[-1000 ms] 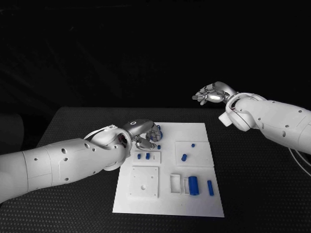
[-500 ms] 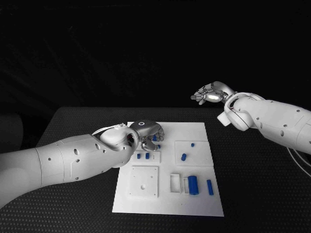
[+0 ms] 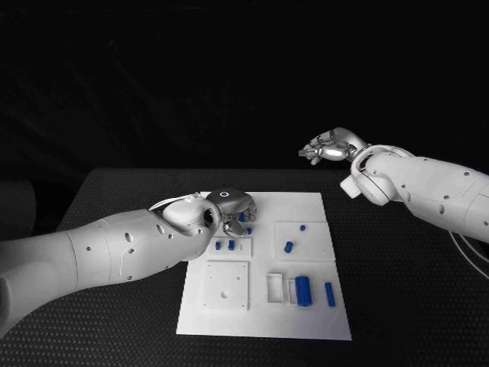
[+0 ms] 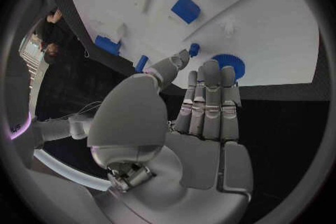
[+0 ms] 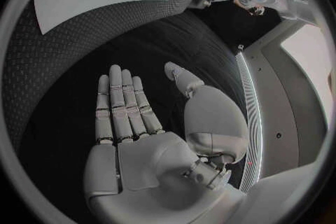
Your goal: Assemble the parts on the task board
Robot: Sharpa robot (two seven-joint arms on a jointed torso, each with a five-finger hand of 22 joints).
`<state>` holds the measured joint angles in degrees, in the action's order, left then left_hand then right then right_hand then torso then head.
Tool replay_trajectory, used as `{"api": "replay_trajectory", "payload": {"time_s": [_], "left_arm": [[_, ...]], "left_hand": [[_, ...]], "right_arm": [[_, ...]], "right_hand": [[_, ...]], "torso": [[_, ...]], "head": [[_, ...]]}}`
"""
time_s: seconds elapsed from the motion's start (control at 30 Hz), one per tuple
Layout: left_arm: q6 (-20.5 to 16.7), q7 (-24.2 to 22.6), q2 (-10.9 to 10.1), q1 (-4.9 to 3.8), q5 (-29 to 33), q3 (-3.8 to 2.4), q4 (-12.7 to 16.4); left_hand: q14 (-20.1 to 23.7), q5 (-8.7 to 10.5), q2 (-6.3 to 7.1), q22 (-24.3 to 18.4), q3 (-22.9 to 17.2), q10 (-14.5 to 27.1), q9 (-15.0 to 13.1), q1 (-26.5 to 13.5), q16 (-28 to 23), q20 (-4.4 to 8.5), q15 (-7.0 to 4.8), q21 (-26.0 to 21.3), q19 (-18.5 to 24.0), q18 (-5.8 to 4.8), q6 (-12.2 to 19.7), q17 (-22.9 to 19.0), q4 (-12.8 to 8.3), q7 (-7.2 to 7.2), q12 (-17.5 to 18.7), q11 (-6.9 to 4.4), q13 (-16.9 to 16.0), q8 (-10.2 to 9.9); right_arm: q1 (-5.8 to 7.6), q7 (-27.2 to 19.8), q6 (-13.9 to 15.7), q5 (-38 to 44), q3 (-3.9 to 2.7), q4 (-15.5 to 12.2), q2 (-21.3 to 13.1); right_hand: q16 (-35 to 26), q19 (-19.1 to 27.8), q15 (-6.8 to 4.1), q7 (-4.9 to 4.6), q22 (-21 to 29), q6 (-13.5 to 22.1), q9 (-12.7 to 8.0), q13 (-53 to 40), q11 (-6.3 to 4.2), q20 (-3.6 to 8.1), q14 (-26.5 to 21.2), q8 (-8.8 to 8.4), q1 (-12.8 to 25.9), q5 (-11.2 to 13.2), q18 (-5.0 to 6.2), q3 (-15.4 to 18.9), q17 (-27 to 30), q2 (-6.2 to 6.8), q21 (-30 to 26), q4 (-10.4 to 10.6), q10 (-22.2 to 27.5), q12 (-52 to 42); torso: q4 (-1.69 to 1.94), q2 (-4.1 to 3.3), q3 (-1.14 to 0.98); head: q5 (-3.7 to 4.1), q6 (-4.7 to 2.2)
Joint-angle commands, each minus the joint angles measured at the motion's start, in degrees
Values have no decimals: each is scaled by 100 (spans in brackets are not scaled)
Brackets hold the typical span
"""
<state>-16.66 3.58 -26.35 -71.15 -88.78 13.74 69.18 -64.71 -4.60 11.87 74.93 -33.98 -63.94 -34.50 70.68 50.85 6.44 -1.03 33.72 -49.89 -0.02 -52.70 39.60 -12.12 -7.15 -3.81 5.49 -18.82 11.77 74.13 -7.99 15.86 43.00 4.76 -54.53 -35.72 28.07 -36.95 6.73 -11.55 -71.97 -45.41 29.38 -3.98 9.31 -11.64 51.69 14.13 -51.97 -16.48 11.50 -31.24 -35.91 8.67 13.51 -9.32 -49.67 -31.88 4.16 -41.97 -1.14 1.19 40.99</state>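
Blue gear (image 4: 227, 63) sits just past my left hand (image 4: 203, 106), fingers straight and together above it, holding nothing. It lies flat on the task board (image 4: 280, 22) near its edge; small, stiff, light plastic I'd guess, best pinched by its toothed rim. Further out, more blue parts (image 4: 186, 9). My right hand (image 5: 140, 123) hangs flat, holding nothing, well apart.

Matte black table (image 3: 124, 191) with a finely textured, dotted surface, rectangular, extending beyond the white plate on all sides, its far edge meeting a dark backdrop; thin pale cable (image 3: 481, 264) hanging from my right arm above its right side.
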Motion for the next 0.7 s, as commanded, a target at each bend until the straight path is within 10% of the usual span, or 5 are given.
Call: {"api": "replay_trajectory", "payload": {"time_s": [0.03,0.7], "left_arm": [[144,87,56,26,-71,-3,-27],[204,40,172,141,-71,-4,-245]], "left_hand": [[-26,2,-52,128,-2,32,6,8,22,23,3,25,-6,117,-17,-10,36,-20,7,-11,9,29],[-107,-21,-177,133,32,-213,42,49,220,52,-35,98,-54,131,-129,39,16,-35,-42,-48,102,83]], "right_arm": [[-2,-47,-69,0,-2,-2,8],[-2,-49,-76,0,-2,-29,15]], "right_hand": [[-36,-16,27,-58,-10,30,-9,2,0,-18,15,33,18,-25,36,1,-7,-12,-28,-30,-26,22],[-38,-18,27,-59,-16,31,-11,2,0,-19,15,35,20,-44,37,3,-9,-14,-35,-32,-26,23]], "torso": [[3,2,-1],[6,8,-2]], "head": [[9,12],[30,30]]}}
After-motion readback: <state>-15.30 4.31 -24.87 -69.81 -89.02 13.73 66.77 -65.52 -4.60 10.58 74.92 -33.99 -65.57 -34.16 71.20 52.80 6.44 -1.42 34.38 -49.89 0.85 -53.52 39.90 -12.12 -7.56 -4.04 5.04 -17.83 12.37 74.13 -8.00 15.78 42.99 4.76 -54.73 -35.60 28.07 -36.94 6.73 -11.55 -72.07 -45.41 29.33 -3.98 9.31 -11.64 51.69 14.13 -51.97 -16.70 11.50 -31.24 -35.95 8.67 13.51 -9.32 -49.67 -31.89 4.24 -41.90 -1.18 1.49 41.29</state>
